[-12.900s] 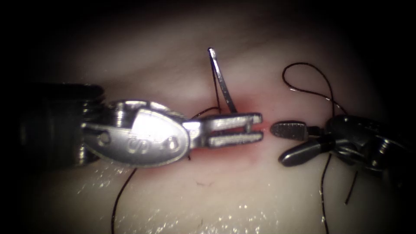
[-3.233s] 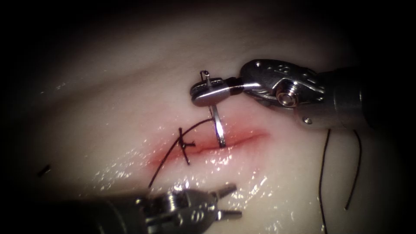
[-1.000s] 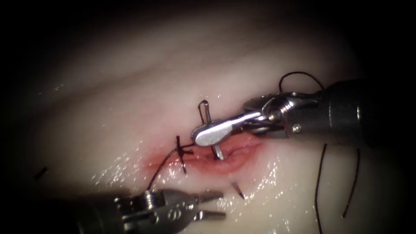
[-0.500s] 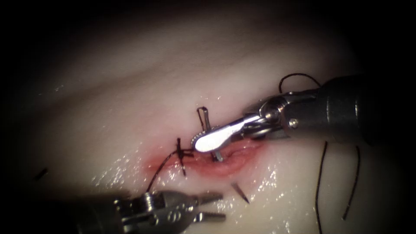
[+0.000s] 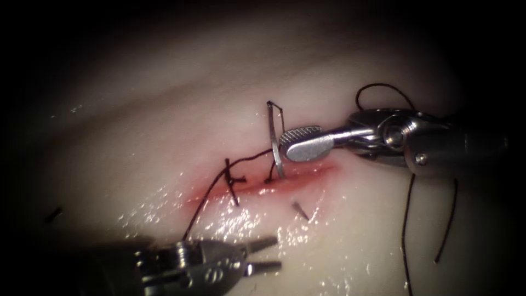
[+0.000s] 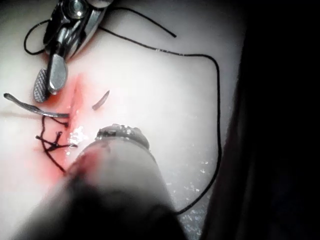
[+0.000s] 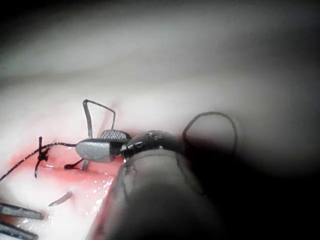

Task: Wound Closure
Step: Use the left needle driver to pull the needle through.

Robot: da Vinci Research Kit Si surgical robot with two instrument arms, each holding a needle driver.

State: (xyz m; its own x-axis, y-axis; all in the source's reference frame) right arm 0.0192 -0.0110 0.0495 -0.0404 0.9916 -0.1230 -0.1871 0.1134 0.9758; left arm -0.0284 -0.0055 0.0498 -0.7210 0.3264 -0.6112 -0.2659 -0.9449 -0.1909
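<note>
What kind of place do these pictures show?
Probably a surgical practice bench: pale tissue with a red cut, a curved needle standing in it, black thread, and two thin tools.

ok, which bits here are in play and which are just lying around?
In play: curved steel needle in the pale tissue at the red cut, black thread, right tool and left tool, both open, empty.
Lying about: short cut thread end.

Pale cream glistening pork tissue (image 5: 164, 109) w/ pink-red stained cut (image 5: 257, 189). Thin black thread (image 5: 405, 230), dark knot (image 5: 233, 181) at cut's 9 o'clock end. Shiny silver curved needle (image 5: 275, 142). Silver right tool (image 5: 298, 143), cross-hatched jaw face; silver left tool (image 5: 263, 255).
</note>
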